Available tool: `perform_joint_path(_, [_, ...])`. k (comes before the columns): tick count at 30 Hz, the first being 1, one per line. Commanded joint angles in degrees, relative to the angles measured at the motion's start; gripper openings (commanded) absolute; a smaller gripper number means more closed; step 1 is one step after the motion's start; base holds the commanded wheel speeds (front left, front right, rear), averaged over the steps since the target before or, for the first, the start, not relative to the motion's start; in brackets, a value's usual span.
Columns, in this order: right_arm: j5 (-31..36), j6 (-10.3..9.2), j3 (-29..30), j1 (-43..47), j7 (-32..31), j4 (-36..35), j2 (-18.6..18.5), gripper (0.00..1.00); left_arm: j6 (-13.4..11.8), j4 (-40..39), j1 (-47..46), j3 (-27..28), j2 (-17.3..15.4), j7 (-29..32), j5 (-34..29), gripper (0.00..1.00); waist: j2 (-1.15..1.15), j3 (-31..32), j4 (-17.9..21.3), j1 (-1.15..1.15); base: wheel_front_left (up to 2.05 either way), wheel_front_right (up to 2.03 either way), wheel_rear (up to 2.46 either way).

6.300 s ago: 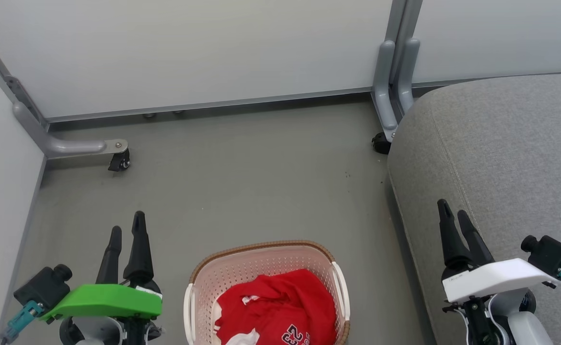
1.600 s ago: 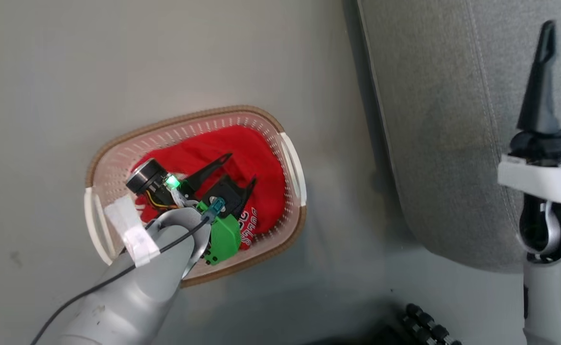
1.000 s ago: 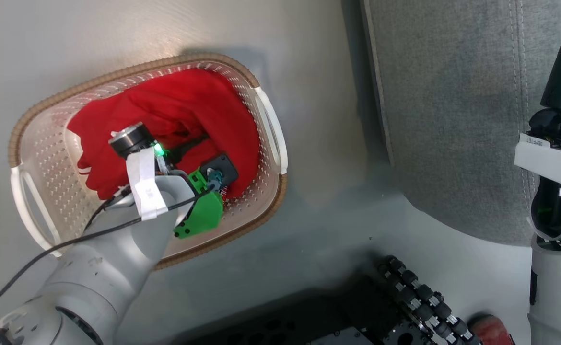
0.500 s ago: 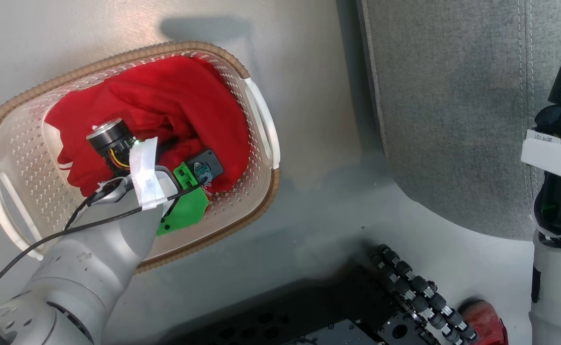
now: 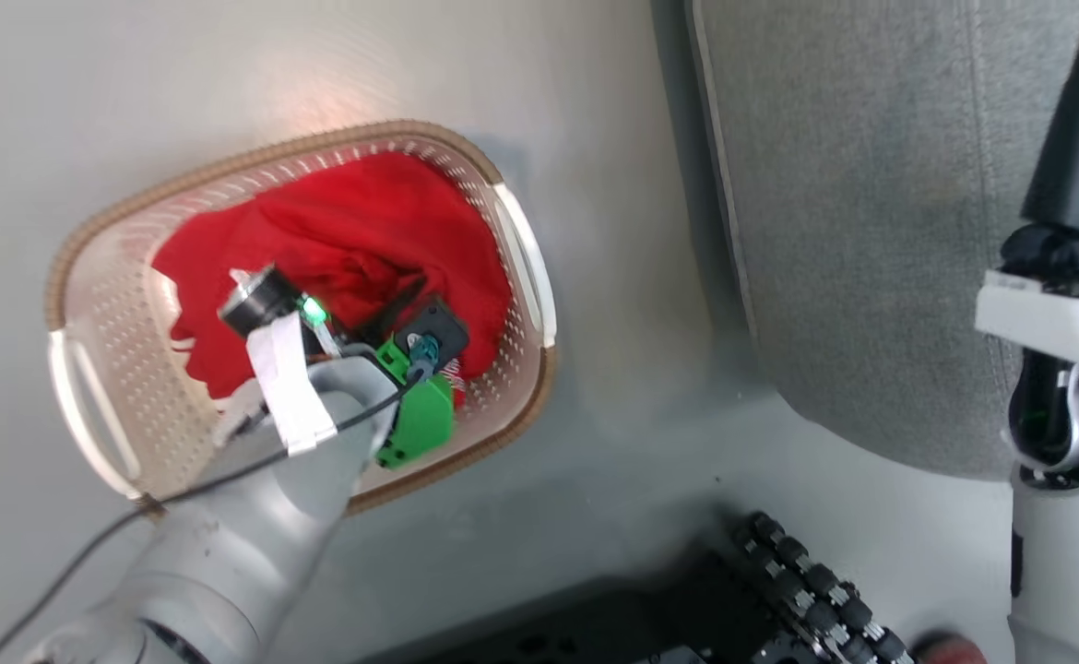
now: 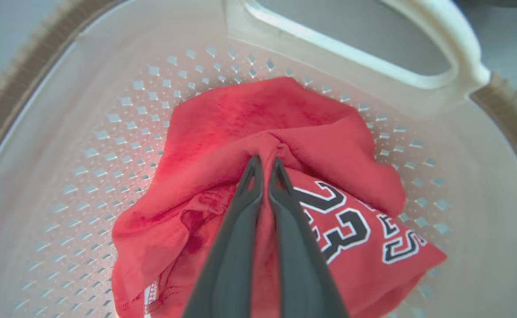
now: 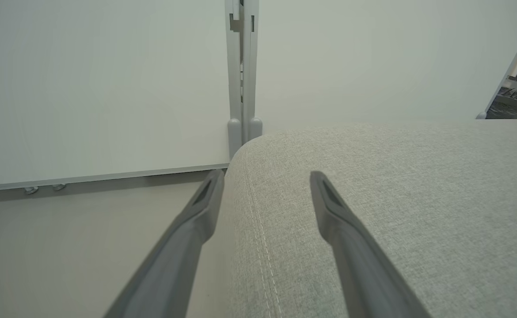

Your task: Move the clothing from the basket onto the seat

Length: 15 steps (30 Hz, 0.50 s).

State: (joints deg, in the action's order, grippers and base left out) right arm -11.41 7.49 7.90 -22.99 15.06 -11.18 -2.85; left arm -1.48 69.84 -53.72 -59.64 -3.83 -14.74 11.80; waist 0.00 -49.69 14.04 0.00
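**Red clothing pinched in the basket**

The left end effector [image 6: 265,164] is down inside the basket [image 5: 267,159]. Its two dark fingers are pressed together on a fold of the red clothing [image 6: 258,115], right at the tips. The rest of the clothing lies in a soft heap on the basket's bottom, with the number 23 just beside the fingers. The basket sits on the floor [image 5: 226,55]. The grey seat [image 5: 871,231] is off to the robot's right and looks higher than the basket. So I think the next move is up first, then across to the right. The right end effector [image 7: 266,176] hangs over the seat's edge, spread wide and holding nothing.
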Motion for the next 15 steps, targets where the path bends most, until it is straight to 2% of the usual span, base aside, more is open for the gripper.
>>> perform_joint_path(1, [0.6,0.00,-0.3,1.2,0.2,0.5,-0.1,1.00,-0.7,-1.4,1.9,1.1,0.5,-0.4,1.6,0.00,0.00,6.1,-2.6,0.00,0.00,0.00,0.00])
perform_joint_path(6, [-1.2,-0.01,0.9,3.6,0.2,2.4,-0.1,1.00,-2.8,-10.9,8.1,5.3,0.5,-0.5,4.9,0.00,0.00,13.8,-5.0,0.00,0.00,0.00,0.00])
perform_joint_path(15, [2.0,-0.01,-0.4,10.0,0.2,4.0,-0.1,1.00,-5.7,-29.7,22.2,16.4,-2.1,-0.5,7.3,0.00,0.00,27.5,-8.7,0.00,0.00,0.00,0.00])
